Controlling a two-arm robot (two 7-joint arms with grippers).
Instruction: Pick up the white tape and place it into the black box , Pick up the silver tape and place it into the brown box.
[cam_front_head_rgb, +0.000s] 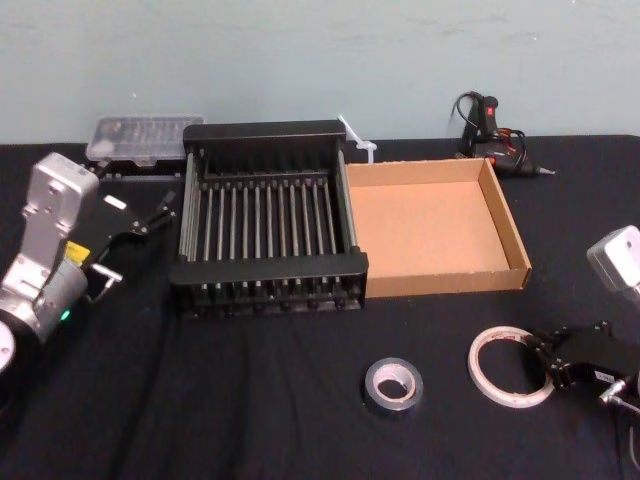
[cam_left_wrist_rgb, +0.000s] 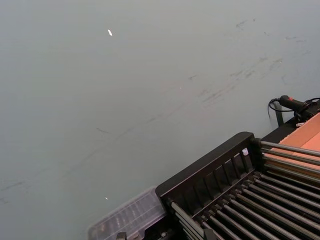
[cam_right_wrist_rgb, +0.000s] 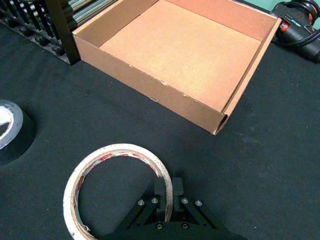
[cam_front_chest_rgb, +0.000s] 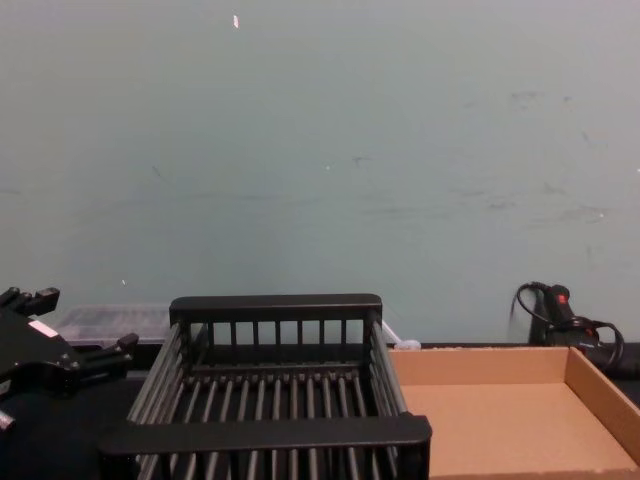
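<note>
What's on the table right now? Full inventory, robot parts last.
black box: 1, black, centre, empty
brown box: 1, brown, against the black box's right side, empty
white tape: 1, white and red, flat, front right
silver tape: 1, dark grey, flat, front centre
plastic case: 1, clear, back left
glue gun: 1, black, back right
tablecloth: 1, black
left gripper: 1, black, open, left of the black box
right gripper: 1, black, pinching the white tape's rim
</note>
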